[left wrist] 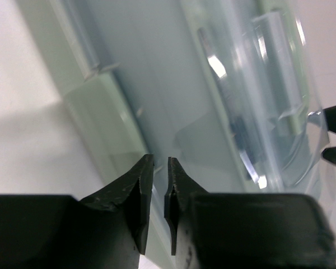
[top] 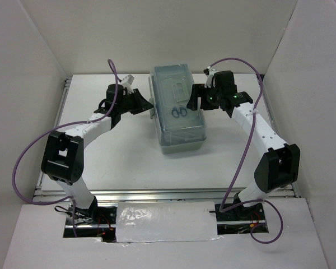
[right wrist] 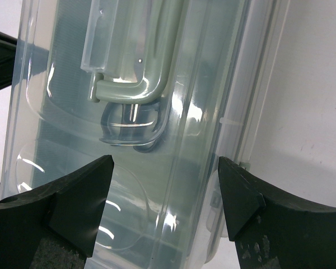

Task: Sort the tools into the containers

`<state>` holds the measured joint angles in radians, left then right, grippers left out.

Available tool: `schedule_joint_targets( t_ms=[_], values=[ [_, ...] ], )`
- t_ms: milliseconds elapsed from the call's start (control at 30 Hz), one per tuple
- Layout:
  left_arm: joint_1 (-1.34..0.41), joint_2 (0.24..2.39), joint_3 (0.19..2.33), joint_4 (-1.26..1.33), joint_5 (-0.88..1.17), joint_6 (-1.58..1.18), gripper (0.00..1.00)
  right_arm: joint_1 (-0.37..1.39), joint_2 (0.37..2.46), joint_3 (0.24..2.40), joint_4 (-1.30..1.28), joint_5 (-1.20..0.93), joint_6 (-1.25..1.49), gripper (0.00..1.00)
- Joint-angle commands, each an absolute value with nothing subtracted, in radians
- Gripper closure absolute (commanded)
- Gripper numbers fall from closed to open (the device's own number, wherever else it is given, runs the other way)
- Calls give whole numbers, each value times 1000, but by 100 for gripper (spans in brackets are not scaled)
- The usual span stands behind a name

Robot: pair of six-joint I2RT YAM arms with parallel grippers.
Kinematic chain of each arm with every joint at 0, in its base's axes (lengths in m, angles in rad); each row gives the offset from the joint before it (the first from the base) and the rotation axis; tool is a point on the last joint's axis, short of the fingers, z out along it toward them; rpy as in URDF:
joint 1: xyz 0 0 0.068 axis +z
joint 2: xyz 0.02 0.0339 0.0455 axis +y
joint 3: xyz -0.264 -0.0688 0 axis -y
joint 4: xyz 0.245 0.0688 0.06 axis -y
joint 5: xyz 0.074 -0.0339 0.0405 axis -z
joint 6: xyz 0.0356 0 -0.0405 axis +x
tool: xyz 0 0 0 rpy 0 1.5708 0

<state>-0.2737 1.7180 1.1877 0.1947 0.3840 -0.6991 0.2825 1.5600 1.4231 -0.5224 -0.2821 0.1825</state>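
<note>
The sage-green plastic toolbox (top: 182, 147) stands shut under its clear moulded lid (right wrist: 45, 140), flanked by the two claws on the white table (top: 117, 157); the blue-handled scissors (top: 179, 111) show through the lid, so at least one tool is already inside.

The left claw (left wrist: 161, 168) is drawn almost together with a thin slit between its tips, and the box's side wall lies directly ahead of it; whether it nips an edge there I cannot tell. The right claw (right wrist: 165, 185) is spread wide and holds nothing; the lid's right rim runs between its fingers, and the sage-green carry handle (right wrist: 140, 84) lies ahead and a little to its left.

The step in hand looks to be getting the box open. To do it well, the left claw should find a firm lip before pulling. The right should steady the box or take the handle squarely, not the slick lid. Lift slowly, since a light plastic box may slide or tip.
</note>
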Motion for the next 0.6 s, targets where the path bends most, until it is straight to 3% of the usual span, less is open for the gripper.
schedule_joint_targets(
  t_ms=[0,167,267,367,467,567],
  values=[
    [-216,1651,1102,336,483,-787,72,328,1588,1453,-572,-370,156,18],
    [-101,1686,1011,517,663,-945,75,333,1592,1457,-575,-370,147,18],
    [-81,1701,990,581,698,-969,68,336,1595,1462,-580,-367,143,18],
    [-80,1727,980,641,719,-1000,48,344,1598,1466,-584,-361,137,18],
    [-84,1767,1011,663,723,-1022,38,344,1608,1473,-586,-356,132,18],
    [-98,1801,1040,624,692,-1005,37,350,1614,1476,-589,-351,127,18]
  ],
)
